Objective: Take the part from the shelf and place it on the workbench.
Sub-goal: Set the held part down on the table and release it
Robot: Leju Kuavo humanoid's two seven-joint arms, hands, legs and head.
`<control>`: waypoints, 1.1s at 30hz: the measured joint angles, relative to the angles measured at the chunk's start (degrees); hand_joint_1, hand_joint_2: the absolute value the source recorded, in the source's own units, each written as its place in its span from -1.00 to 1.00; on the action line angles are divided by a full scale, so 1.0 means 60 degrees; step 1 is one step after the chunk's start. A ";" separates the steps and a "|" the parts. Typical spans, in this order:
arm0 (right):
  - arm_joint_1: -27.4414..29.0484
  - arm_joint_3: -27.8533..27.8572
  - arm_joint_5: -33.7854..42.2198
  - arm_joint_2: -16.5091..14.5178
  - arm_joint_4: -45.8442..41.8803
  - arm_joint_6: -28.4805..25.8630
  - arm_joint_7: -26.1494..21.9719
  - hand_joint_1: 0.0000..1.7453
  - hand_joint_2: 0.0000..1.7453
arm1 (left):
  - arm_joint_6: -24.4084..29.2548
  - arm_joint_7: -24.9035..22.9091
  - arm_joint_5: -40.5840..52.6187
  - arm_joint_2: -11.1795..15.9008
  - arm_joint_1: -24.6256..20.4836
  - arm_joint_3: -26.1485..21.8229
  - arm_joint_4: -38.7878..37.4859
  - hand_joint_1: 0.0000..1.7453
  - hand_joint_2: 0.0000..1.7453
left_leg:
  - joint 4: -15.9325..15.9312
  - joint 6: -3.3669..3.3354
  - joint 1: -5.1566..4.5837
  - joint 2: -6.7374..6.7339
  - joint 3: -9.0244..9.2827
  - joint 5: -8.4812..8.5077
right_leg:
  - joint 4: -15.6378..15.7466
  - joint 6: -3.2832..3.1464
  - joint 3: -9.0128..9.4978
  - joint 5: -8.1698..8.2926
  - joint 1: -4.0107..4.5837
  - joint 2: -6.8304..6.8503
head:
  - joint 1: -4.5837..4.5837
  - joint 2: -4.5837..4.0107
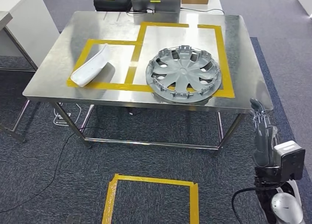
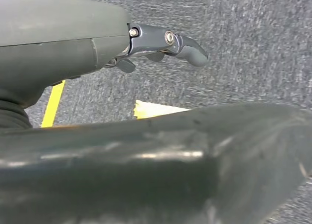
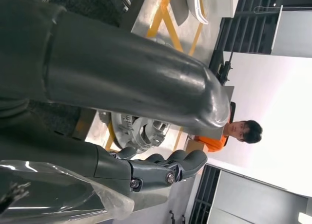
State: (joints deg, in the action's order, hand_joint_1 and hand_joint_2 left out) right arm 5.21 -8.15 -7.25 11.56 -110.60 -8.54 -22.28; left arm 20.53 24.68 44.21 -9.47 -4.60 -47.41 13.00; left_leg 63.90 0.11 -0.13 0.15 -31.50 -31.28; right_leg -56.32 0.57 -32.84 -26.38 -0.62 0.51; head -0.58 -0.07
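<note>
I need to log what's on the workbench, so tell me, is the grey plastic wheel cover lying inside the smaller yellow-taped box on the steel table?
No, the grey plastic wheel cover lies in the larger yellow-taped box; the white curved part occupies the smaller one.

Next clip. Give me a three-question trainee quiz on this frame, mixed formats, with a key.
1. True or false: the hubcap lies inside the larger yellow-taped box on the workbench.
2. Multiple choice: the white part lies (A) on the floor, (B) in the smaller taped box left of the hubcap, (C) on top of the hubcap.
3. Fill in: the right hand is beside the workbench's near right corner, holding ______.

Key: 1 true; 2 B; 3 nothing.
</note>
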 joint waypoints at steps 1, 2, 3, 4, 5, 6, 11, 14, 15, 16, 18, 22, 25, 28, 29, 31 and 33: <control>-0.0006 -0.0001 -0.0022 0.0000 -0.0019 -0.0021 -0.0003 -1.00 -1.00 | -0.0009 0.0000 0.0010 0.0005 -0.0005 0.0000 0.0000 -1.00 -1.00 | -0.0640 -0.0040 -0.0011 0.0003 0.0396 0.0103 | -0.0040 0.0039 -0.0068 0.0043 0.0007 -0.0001 | -0.0005 0.0000; -0.0016 -0.0001 -0.0042 0.0000 -0.0038 -0.0035 -0.0005 -1.00 -1.00 | -0.0015 0.0000 0.0015 0.0009 -0.0007 -0.0001 0.0000 -1.00 -1.00 | -0.1071 -0.0085 -0.0027 0.0006 0.0640 0.0136 | -0.0066 0.0085 -0.0111 0.0087 0.0012 -0.0001 | -0.0008 0.0000; -0.0025 -0.0004 -0.0060 0.0001 -0.0053 -0.0043 -0.0008 -1.00 -1.00 | -0.0022 0.0000 0.0022 0.0012 -0.0006 0.0000 0.0000 -1.00 -1.00 | -0.1251 -0.0128 -0.0048 0.0008 0.0718 0.0115 | -0.0076 0.0142 -0.0140 0.0141 0.0013 0.0000 | -0.0005 0.0000; -0.0033 -0.0006 -0.0072 0.0002 -0.0057 -0.0047 -0.0008 -1.00 -1.00 | -0.0026 -0.0001 0.0027 0.0012 -0.0001 -0.0001 0.0000 -1.00 -1.00 | -0.1260 -0.0169 -0.0073 0.0008 0.0697 0.0162 | -0.0074 0.0198 -0.0154 0.0197 0.0010 0.0000 | -0.0009 0.0000; -0.0036 -0.0010 -0.0079 0.0004 -0.0059 -0.0053 -0.0009 -1.00 -1.00 | -0.0028 -0.0002 0.0030 0.0013 0.0001 -0.0002 0.0000 -1.00 -1.00 | -0.1284 -0.0234 -0.0071 0.0001 0.0650 0.0226 | -0.0074 0.0259 -0.0176 0.0232 -0.0001 -0.0001 | -0.0003 0.0000; -0.0033 -0.0015 -0.0084 0.0009 -0.0060 -0.0057 -0.0009 -1.00 -1.00 | -0.0034 -0.0002 0.0032 0.0014 -0.0006 -0.0002 0.0000 -1.00 -1.00 | -0.1312 -0.0302 -0.0064 -0.0013 0.0606 0.0307 | -0.0110 0.0310 -0.0229 0.0185 -0.0014 -0.0012 | 0.0000 0.0000; -0.0035 -0.0031 -0.0086 0.0046 -0.0069 -0.0073 -0.0006 -1.00 -1.00 | -0.0101 -0.0002 0.0040 0.0008 -0.0040 -0.0004 0.0000 -1.00 -1.00 | -0.1358 -0.0533 -0.0092 -0.0054 0.0033 0.0823 | -0.2385 0.0414 -0.1002 -0.1564 -0.0019 -0.0054 | -0.0087 0.0000; -0.0029 -0.0036 -0.0086 0.0047 -0.0070 -0.0074 -0.0006 -1.00 -1.00 | -0.0115 -0.0003 0.0042 0.0012 -0.0030 -0.0006 0.0000 -1.00 -1.00 | -0.1316 -0.0512 -0.0115 -0.0054 -0.0393 0.1113 | -0.2404 0.0399 -0.0553 -0.1164 -0.0016 -0.0052 | -0.0102 0.0000; -0.0032 -0.0036 -0.0086 0.0047 -0.0075 -0.0073 -0.0006 -1.00 -1.00 | -0.0113 -0.0004 0.0042 0.0012 -0.0031 -0.0006 0.0000 -1.00 -1.00 | -0.1289 -0.0493 -0.0117 -0.0053 -0.0512 0.1199 | -0.1786 0.0377 -0.0076 -0.0906 -0.0016 -0.0050 | -0.0105 0.0000; -0.0043 -0.0037 -0.0086 0.0047 -0.0086 -0.0072 -0.0006 -1.00 -1.00 | -0.0112 -0.0004 0.0042 0.0011 -0.0029 -0.0006 0.0000 -1.00 -1.00 | -0.1253 -0.0464 -0.0128 -0.0049 -0.0615 0.1272 | -0.1027 0.0355 0.0479 -0.0802 -0.0006 -0.0048 | -0.0106 0.0000; -0.0060 -0.0039 -0.0091 0.0047 -0.0118 -0.0075 -0.0010 -1.00 -1.00 | -0.0109 -0.0003 0.0044 0.0008 -0.0020 -0.0006 0.0000 -1.00 -1.00 | -0.1188 -0.0382 -0.0146 -0.0047 -0.0728 0.1402 | 0.0068 0.0292 0.1220 -0.0864 0.0020 -0.0053 | -0.0097 0.0000; -0.0056 -0.0042 -0.0107 0.0056 -0.0136 -0.0086 -0.0008 -1.00 -1.00 | -0.0105 -0.0003 0.0047 0.0009 -0.0009 -0.0007 0.0000 -1.00 -1.00 | -0.1156 -0.0211 -0.0115 -0.0048 -0.0790 0.1544 | 0.0312 0.0120 0.1170 -0.0836 0.0061 -0.0051 | -0.0117 0.0000; -0.0067 -0.0045 -0.0116 0.0061 -0.0138 -0.0095 -0.0005 -1.00 -1.00 | -0.0099 -0.0004 0.0049 0.0012 0.0014 -0.0010 0.0000 -1.00 -1.00 | -0.0371 -0.0052 -0.0068 -0.0029 -0.1059 0.0569 | 0.0322 -0.0113 0.0902 -0.0554 0.0026 -0.0001 | -0.0088 0.0000; -0.0052 -0.0045 -0.0133 0.0062 -0.0138 -0.0110 -0.0006 -1.00 -1.00 | -0.0097 -0.0004 0.0052 0.0009 0.0015 -0.0010 0.0000 -1.00 -1.00 | 0.1373 0.0038 -0.0025 -0.0029 -0.1336 -0.0554 | 0.0275 -0.0149 0.0595 -0.0256 0.0038 0.0004 | -0.0073 0.0000; -0.0044 -0.0045 -0.0152 0.0062 -0.0138 -0.0125 -0.0003 -1.00 -1.00 | -0.0097 -0.0004 0.0055 0.0008 0.0015 -0.0010 0.0000 -1.00 -1.00 | 0.1584 0.0040 -0.0017 -0.0029 -0.1246 -0.0524 | 0.0243 -0.0139 0.0472 -0.0166 0.0043 0.0002 | -0.0072 0.0000; -0.0031 -0.0048 -0.0214 0.0062 -0.0138 -0.0164 0.0011 -1.00 -1.00 | -0.0093 -0.0004 0.0059 0.0009 0.0016 -0.0010 0.0000 -1.00 -1.00 | 0.0924 -0.0007 -0.0014 -0.0027 -0.0598 -0.0074 | 0.0157 -0.0103 0.0219 -0.0035 0.0048 -0.0005 | -0.0071 0.0000; -0.0031 -0.0052 -0.0276 0.0063 -0.0138 -0.0210 0.0024 -1.00 -1.00 | -0.0082 -0.0004 0.0063 0.0018 0.0006 -0.0010 0.0000 -1.00 -1.00 | -0.0516 -0.0107 -0.0041 -0.0021 0.0344 0.0195 | 0.0056 -0.0042 0.0034 0.0055 0.0059 -0.0006 | -0.0076 0.0000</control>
State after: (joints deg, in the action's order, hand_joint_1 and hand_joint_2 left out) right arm 5.02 -8.46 -8.90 11.94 -111.43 -9.80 -22.14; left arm 20.04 24.65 44.58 -9.36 -4.57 -47.47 13.00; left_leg 60.80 -0.53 -0.38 0.02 -29.44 -30.11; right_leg -55.98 0.32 -32.63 -26.05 -0.27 0.47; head -1.04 -0.07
